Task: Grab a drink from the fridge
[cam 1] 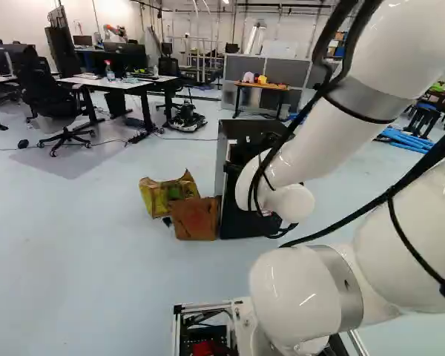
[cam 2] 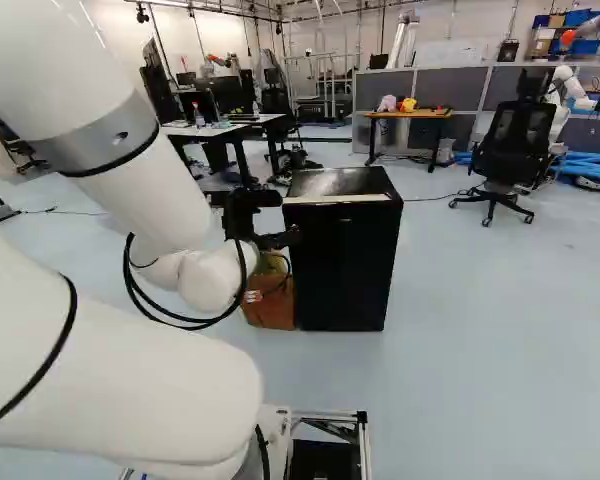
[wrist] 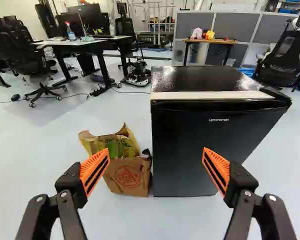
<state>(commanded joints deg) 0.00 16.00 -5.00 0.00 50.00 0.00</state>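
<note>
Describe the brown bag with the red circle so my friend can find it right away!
Look for the big black fridge standing on the pale floor. Right beside it is a small brown paper bag. That's the one in front, with a round red mark; the other bag, just behind it, is yellow and green.
</note>
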